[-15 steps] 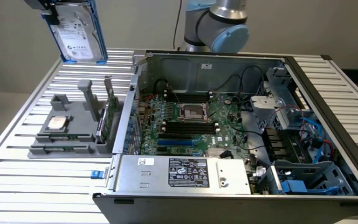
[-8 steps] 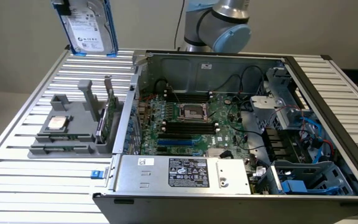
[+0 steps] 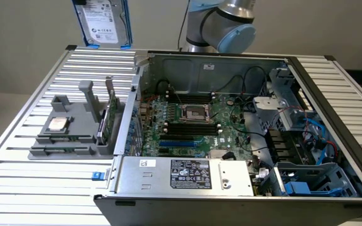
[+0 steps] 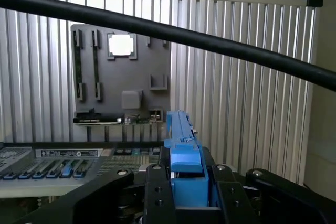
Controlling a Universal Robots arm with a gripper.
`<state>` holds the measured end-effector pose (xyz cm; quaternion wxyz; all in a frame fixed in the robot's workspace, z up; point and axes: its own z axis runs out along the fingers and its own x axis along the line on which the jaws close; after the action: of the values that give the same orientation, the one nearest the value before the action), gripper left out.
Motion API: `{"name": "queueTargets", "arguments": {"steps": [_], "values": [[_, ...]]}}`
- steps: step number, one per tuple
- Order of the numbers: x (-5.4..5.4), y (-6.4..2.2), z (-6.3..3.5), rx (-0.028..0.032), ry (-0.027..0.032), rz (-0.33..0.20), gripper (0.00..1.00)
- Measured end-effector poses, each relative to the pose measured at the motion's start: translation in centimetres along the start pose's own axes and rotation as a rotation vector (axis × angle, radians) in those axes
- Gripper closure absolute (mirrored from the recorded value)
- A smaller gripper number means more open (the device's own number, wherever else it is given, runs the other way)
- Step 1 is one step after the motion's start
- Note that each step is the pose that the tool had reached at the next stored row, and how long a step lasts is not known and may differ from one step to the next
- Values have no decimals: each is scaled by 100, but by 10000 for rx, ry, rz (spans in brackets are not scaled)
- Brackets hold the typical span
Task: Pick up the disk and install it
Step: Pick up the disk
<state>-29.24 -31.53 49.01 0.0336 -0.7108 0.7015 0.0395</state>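
Wrist view: gripper (image 4: 188, 184) about half closed, jaws clamped on the blue frame edge of the disk (image 4: 182, 153). Exterior view: disk hangs upright, high above the table's (image 3: 17, 188) far edge, well apart from the case (image 3: 218, 68). Probably gripped edge-on so its faces stay free for sliding in. Count: one disk, one holder (image 3: 49, 150), one chip (image 3: 58, 124), one card (image 3: 108, 117), one open case.
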Motion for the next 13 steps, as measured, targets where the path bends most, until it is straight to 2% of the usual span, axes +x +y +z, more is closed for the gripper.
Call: {"name": "queueTargets", "arguments": {"steps": [6, 10, 13], "values": [[-11, -274, -142, -46, -238, 1, 67], [-16, -454, -214, -57, -436, 0, 67], [-13, -589, -247, -53, -565, -1, 67]]}}
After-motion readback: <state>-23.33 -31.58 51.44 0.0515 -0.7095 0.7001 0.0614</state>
